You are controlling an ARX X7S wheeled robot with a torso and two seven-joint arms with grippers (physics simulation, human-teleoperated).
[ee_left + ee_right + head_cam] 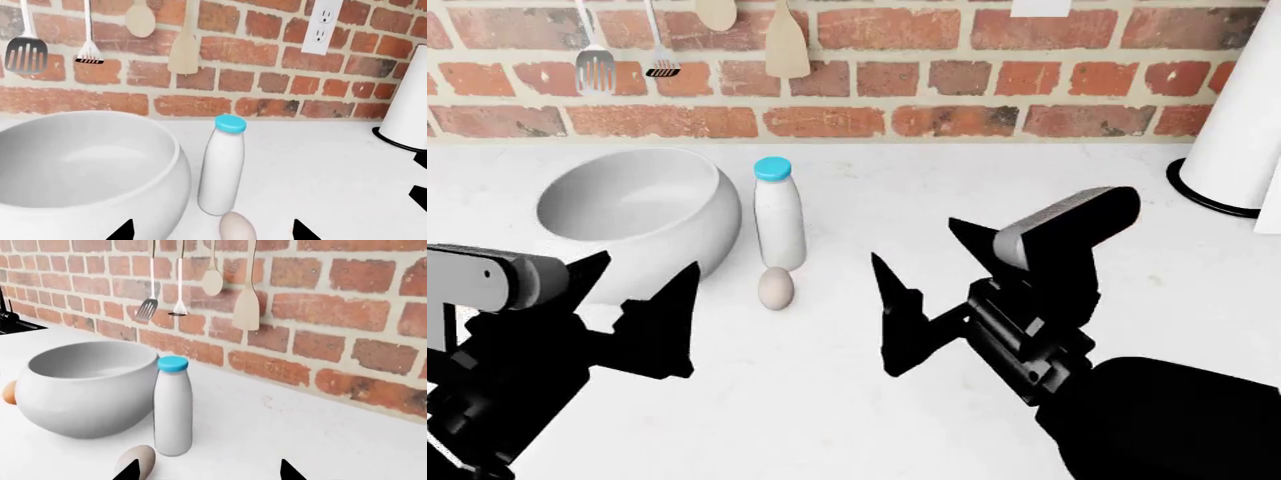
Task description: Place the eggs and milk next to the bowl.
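Both grippers, left (641, 310) and right (921, 290), sit spread and empty. Milk (779, 215) stands right of the bowl (627, 215), pale egg (775, 288) just near it; I figure any bump rolls it away.

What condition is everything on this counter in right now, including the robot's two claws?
bowl: upright, empty
milk bottle: standing, capped, beside the bowl
pale egg: lying in front of the bottle
orange-brown egg: partly hidden behind the bowl
left gripper: open, empty
right gripper: open, empty
paper-towel roll: standing upright
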